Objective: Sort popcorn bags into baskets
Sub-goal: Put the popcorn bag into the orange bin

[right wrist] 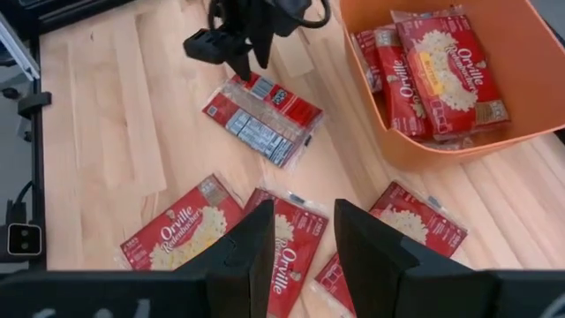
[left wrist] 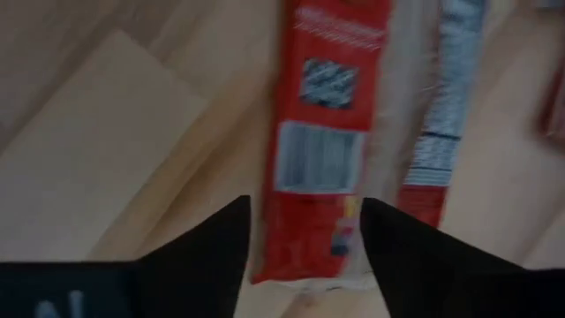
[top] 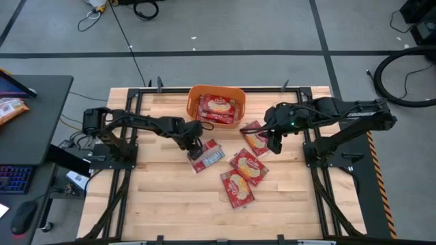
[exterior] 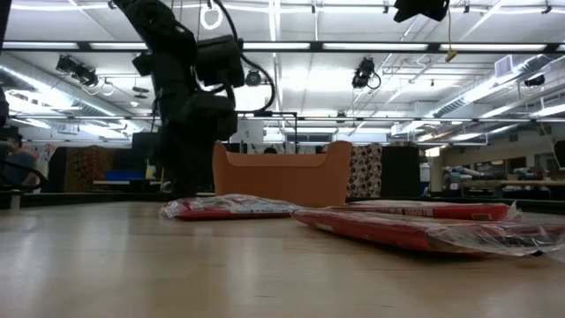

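An orange basket point(top: 192, 102) stands at the table's far middle with several red popcorn bags point(right wrist: 441, 71) lying in it. One bag point(top: 208, 156) lies printed back up on the table. My left gripper point(left wrist: 305, 256) is open and low over this bag's left end point(left wrist: 309, 221), with one finger on either side. Three more bags point(top: 248, 165) lie flat to the right of it. My right gripper point(right wrist: 305, 238) is open and empty, well above the bags point(right wrist: 282, 243) near the basket's right side. My left gripper comes from above, pointing down, and its fingers point(left wrist: 221, 256) straddle the end of the bag that lies flat on the table. I cannot tell whether they touch it.
The arms' dark frames point(top: 119, 160) stand on the table's left and right sides. A black side table point(top: 34, 102) at the left carries an orange snack bag point(top: 10, 109). The nearest strip of the wooden table point(top: 184, 211) is bare.
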Controlling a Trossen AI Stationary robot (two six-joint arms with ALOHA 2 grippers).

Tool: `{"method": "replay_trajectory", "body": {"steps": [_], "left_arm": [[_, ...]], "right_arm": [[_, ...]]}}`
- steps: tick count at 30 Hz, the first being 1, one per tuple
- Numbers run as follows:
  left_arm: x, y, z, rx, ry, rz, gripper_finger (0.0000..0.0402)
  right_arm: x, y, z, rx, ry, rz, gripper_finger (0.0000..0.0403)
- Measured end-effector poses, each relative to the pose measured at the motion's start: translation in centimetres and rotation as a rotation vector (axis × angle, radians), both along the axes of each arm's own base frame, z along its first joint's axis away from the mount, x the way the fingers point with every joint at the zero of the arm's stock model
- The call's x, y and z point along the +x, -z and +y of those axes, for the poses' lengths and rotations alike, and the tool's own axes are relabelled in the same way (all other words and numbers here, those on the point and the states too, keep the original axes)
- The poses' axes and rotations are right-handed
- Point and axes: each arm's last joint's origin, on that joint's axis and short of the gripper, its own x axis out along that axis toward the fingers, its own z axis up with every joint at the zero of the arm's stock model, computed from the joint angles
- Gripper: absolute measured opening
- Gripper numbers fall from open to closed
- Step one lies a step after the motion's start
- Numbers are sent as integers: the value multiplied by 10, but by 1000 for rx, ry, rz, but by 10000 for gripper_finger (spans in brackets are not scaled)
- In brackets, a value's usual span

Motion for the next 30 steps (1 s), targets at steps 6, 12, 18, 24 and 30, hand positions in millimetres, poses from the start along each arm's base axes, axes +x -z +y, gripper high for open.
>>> {"method": "replay_trajectory", "body": {"steps": [6, 12, 18, 24, 30], "left_arm": [[-8, 11, 1, -16, -3, 18, 267], [-2, 12, -21, -22, 56, -49, 260], [0, 18, -45, 43, 46, -21, 224], [6, 29, -58, 59, -27, -15, 192], [7, 30, -59, 65, -63, -12, 133]], "right_arm": [[3, 2, 2, -2, -5, 13, 124], [4, 3, 0, -34, 17, 12, 124], [4, 3, 0, -55, 27, 10, 124], [4, 2, 0, -55, 27, 6, 124], [4, 2, 0, -50, 23, 6, 124]]}}
